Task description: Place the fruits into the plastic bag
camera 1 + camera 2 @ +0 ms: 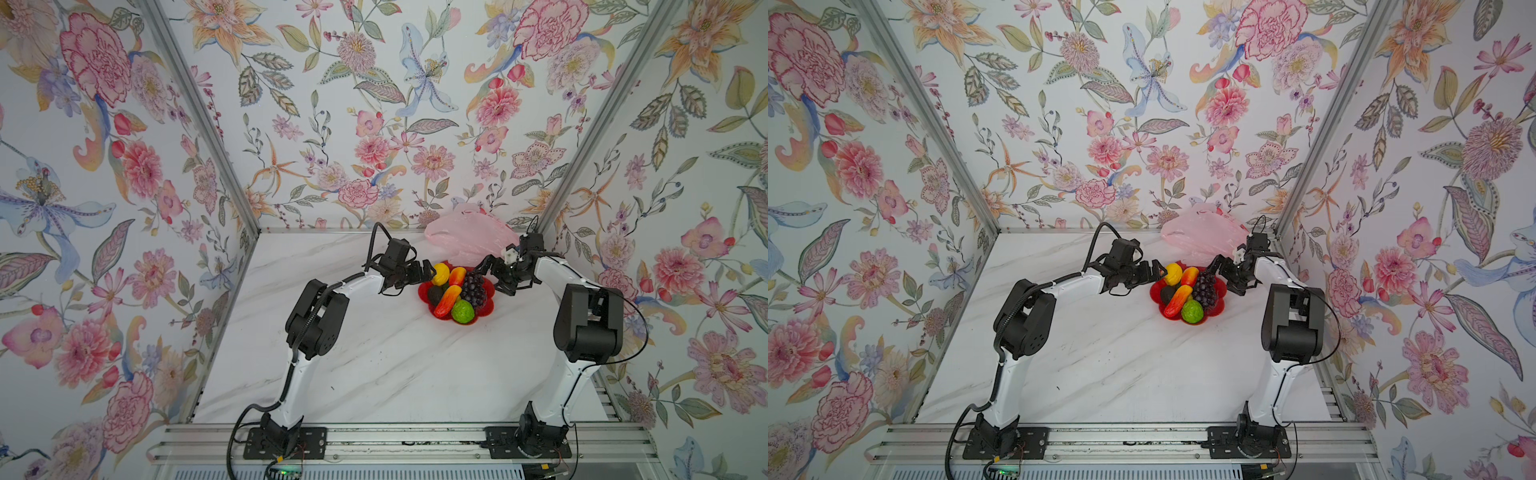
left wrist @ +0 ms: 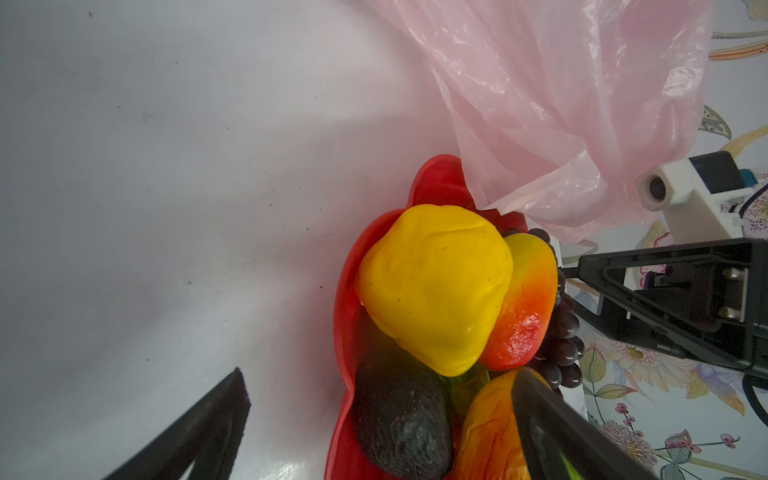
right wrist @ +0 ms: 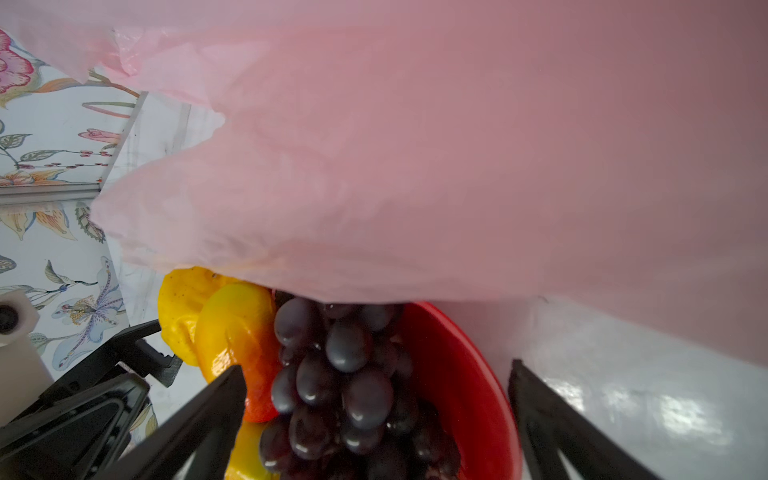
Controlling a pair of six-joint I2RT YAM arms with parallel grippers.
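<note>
Left gripper (image 1: 427,270) is hovering at the edge of the red flower-shaped plate (image 1: 487,308), jaws spread wide and holding nothing, aiming at the yellow lumpy fruit (image 1: 440,273) that is sitting on the heap nearest it. Opposite, the right gripper (image 1: 485,266) is likewise gaping and empty, its fingers (image 3: 208,415) bracketing the grape bunch (image 3: 345,374) without touching it, as far as the right wrist view shows. Each arm is apparently lining up on the fruit closest to its own side, so neither is needing to cross the other. Two mangoes (image 1: 448,300), an avocado (image 1: 435,294) and a green bumpy ball (image 1: 462,311) are lying on the plate too. No fruit appears to be in the plastic bag (image 1: 469,237), which is slumping crumpled just behind, its edge drooping over the plate's far rim, its mouth hidden.
</note>
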